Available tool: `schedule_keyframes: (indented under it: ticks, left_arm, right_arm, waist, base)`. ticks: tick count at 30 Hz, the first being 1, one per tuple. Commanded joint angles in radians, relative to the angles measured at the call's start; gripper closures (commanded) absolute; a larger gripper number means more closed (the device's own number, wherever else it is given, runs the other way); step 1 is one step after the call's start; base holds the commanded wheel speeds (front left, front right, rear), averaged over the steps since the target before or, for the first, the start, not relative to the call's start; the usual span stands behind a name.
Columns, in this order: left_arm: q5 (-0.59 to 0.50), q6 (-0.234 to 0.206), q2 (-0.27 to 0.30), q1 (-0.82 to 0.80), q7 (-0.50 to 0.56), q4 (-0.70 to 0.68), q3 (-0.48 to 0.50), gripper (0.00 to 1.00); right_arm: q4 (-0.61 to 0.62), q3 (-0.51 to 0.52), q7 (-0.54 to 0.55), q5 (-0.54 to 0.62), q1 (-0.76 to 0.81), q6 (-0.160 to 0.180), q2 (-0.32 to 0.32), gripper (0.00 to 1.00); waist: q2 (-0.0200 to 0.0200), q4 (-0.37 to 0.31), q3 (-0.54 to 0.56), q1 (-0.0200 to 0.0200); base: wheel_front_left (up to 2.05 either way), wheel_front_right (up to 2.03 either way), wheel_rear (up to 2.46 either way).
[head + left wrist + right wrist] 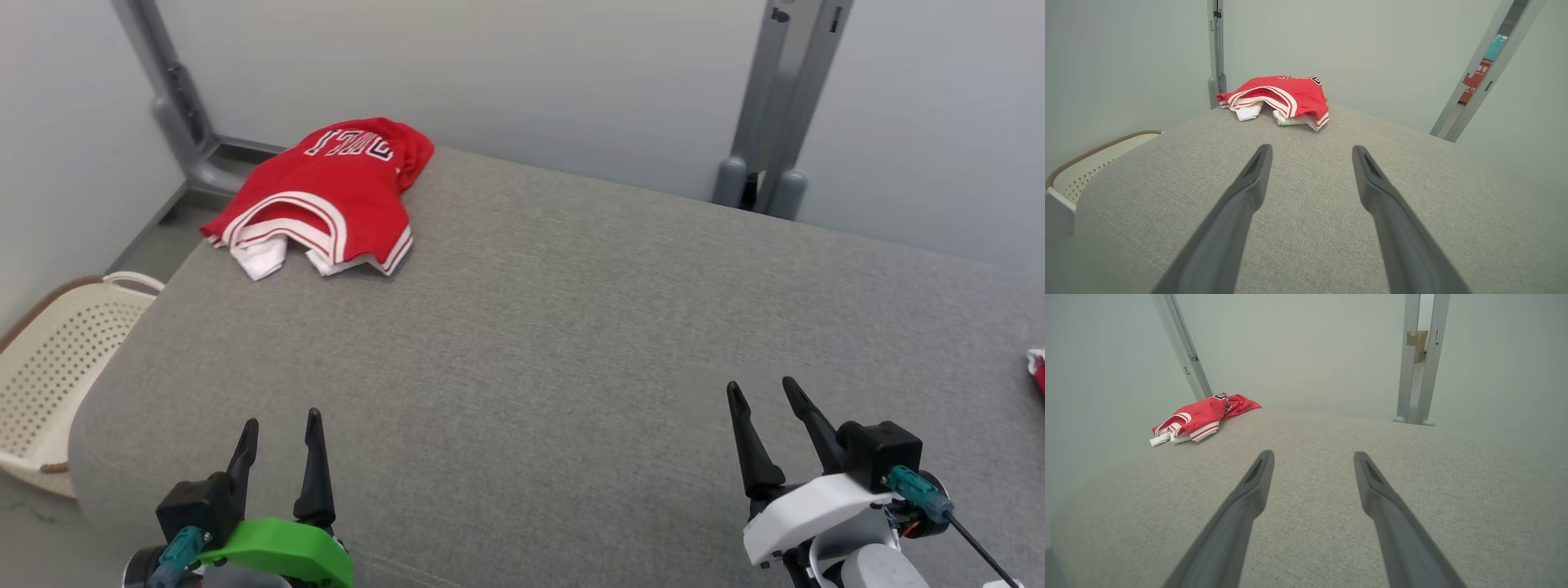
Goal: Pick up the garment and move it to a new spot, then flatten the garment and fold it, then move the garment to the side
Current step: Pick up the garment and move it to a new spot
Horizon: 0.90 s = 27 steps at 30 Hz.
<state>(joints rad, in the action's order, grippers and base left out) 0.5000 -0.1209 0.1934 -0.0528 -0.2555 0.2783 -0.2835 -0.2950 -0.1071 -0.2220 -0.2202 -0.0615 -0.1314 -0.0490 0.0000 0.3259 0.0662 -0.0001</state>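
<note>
Left hand (282,418) and right hand (761,383) both open, empty. Upper-left red jersey (343,188): likely light, limp, slick; pinch the white-trimmed near edge.

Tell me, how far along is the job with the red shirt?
Not begun, it seems: the red shirt lies bunched and unfolded at the far left corner of the cushion. In hand: nothing; left gripper and right gripper rest open and empty. Left: pick up the shirt, move it, flatten it, fold it and move it to the side; the edges look uneven.
</note>
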Motion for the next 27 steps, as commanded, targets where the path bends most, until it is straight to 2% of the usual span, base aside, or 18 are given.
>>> schedule_keyframes:
  ticks: [1,5,17,22,27]
  left_arm:
    - [0.008,-0.005,0.006,0.016,0.0,-0.006,0.006,0.0]
    - [0.021,-0.02,0.011,0.039,-0.004,-0.032,0.03,0.0]
    - [0.026,-0.025,0.021,0.055,0.003,-0.043,0.045,0.0]
    - [0.042,-0.034,0.05,0.005,0.005,-0.059,0.09,0.0]
    - [0.06,-0.033,0.117,-0.131,0.025,-0.131,0.159,0.0]
  right_arm:
    - [-0.007,-0.001,-0.007,-0.006,-0.01,0.001,-0.003,0.0]
    - [-0.018,-0.031,-0.008,-0.005,-0.035,0.001,-0.003,0.0]
    - [-0.042,-0.054,-0.014,-0.008,-0.052,0.001,-0.003,0.0]
    - [-0.011,-0.039,-0.002,0.024,-0.073,0.001,-0.003,0.0]
    - [0.07,-0.003,0.046,0.099,-0.125,0.001,-0.004,0.0]
  waist:
    - [0.0,0.139,-0.002,0.0001]
    - [0.0,0.159,-0.019,0.0001]
    - [0.0,0.159,-0.024,0.0001]
    - [0.0,0.118,-0.062,0.0001]
    - [0.0,0.059,-0.173,0.0001]
  base:
    - [0.0,0.0,0.0]
    - [0.0,0.0,0.0]
    - [0.0,0.0,0.0]
    - [0.0,0.0,0.0]
    - [0.0,0.0,0.0]
